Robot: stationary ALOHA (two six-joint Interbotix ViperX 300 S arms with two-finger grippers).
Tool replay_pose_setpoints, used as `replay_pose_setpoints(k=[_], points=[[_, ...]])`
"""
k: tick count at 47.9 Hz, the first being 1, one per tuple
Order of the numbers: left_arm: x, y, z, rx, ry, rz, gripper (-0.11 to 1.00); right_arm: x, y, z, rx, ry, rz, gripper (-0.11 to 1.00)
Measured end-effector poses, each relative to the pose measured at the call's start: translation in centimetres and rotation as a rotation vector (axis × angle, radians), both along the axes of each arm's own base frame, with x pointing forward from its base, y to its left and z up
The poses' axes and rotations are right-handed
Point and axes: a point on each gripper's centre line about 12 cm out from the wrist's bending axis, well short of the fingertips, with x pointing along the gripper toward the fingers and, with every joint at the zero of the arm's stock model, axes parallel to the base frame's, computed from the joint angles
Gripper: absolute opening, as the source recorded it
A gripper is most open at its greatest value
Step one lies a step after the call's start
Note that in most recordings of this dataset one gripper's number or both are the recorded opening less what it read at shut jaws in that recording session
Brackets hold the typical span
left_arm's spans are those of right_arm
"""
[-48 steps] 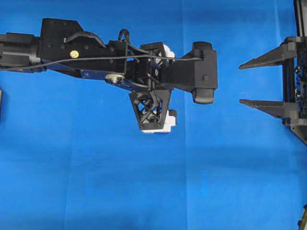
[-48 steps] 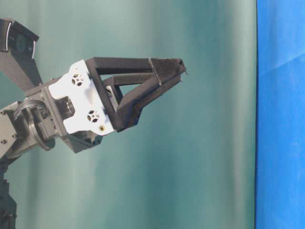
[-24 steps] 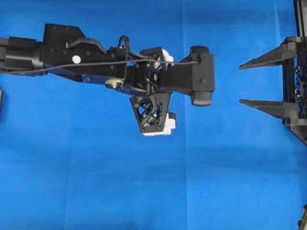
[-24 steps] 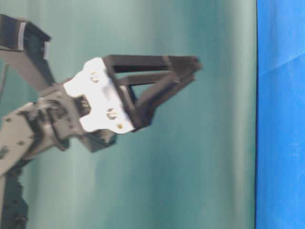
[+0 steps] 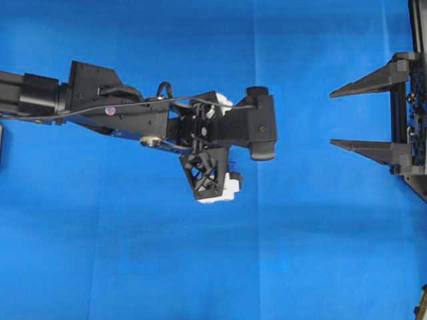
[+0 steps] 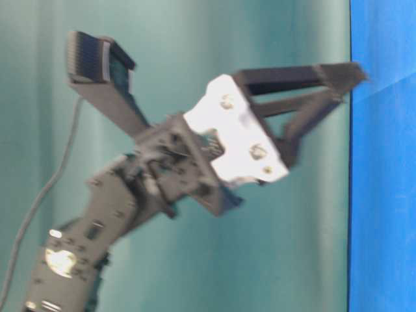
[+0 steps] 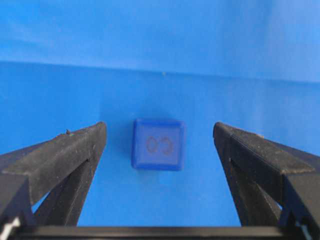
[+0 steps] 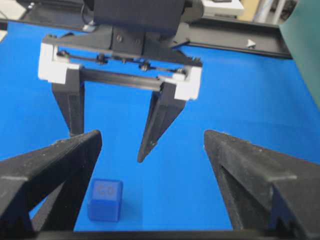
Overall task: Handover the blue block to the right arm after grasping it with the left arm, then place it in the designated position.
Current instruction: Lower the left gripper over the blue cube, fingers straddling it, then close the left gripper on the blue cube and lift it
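- Blue block (image 7: 158, 144): sitting at frame centre, untouched, on the blue cloth (image 7: 160, 45).
- Left end effector (image 7: 160, 142): hanging released, straddling it.
- Right end effector (image 8: 150, 165): waiting released.

Smooth plastic blue block (image 7: 158, 144) on matt, faintly creased blue cloth (image 5: 133, 253)

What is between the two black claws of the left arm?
The blue block sits on the blue cloth, in the open gap of the left gripper. Neither finger touches it. The left wrist view shows this best.
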Motion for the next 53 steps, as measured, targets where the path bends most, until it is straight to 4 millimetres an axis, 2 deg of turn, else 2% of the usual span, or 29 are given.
replay_pose_setpoints(k=[17,36,53], points=[[-0.1,0.0,-5.9,0.003,0.034,-0.005,0.92,0.3,0.0,-0.4,0.0,0.018,-0.002,0.97],[-0.1,0.0,-10.3,-0.001,0.051,0.001,0.92,0.5,0.0,-0.6,0.002,0.029,-0.002,0.97],[0.0,-0.2,-10.8,0.001,0.048,-0.005,0.91,0.5,-0.1,-0.7,0.002,0.035,-0.005,0.97]])
